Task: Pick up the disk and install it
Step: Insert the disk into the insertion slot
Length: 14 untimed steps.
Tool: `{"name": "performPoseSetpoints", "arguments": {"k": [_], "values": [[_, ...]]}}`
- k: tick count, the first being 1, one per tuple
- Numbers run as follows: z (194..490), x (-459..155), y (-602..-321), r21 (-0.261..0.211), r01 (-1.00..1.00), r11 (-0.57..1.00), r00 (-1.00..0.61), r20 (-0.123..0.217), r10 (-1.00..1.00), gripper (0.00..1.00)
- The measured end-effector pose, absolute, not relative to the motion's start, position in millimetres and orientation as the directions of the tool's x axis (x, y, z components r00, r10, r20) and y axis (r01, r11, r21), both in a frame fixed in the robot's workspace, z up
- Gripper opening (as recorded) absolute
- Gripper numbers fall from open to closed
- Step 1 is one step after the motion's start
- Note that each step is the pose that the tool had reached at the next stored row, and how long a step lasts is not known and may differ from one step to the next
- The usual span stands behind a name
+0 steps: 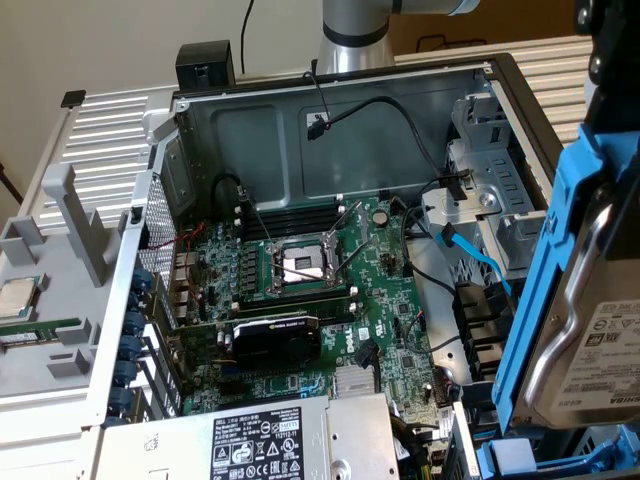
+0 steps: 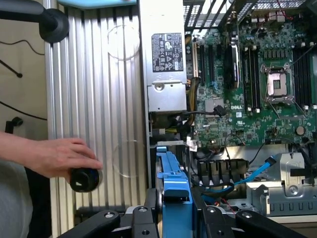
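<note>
Inside the open computer case (image 1: 300, 130), lying on its side, the green motherboard (image 1: 400, 300) covers most of the floor. The grey power supply (image 1: 260, 440) with its printed label sits along the near edge. A black graphics card (image 1: 275, 340) stands between the power supply and the empty CPU socket (image 1: 303, 265). At the exterior view's right a bare metal drive cage (image 1: 490, 200) lines the case wall, with a blue cable (image 1: 478, 262) trailing just beside it.

The disk (image 1: 590, 340) is not in the case. It hangs on edge at the exterior view's right, close to the camera, silver body and white label showing inside its blue frame. In the wrist view the gripper (image 2: 176, 218) has its black fingers (image 2: 143, 220) pressed against either side of that blue frame, partly closed and gripping the disk above the case's drive end.

At the exterior view's left a grey tray (image 1: 85, 230) holds a square CPU chip (image 1: 15, 297) and a memory stick (image 1: 38, 330).

Everything rests on a ribbed metal table (image 2: 99, 89). A person's hand (image 2: 57, 156) lies on it over a black knob (image 2: 84, 179). The robot arm (image 1: 352, 35) rises behind the case, before a beige wall (image 1: 100, 40).
</note>
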<state>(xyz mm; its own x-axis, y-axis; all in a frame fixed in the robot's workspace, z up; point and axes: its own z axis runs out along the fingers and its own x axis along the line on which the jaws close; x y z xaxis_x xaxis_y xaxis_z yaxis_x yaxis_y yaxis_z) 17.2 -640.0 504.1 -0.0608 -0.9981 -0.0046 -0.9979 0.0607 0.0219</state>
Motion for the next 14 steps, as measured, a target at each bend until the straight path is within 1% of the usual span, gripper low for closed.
{"name": "performPoseSetpoints", "arguments": {"k": [14], "values": [[500.0, 17.1, -640.0, 0.021, -0.998, 0.061, -0.061, -0.005, -0.998, 0.36]]}}
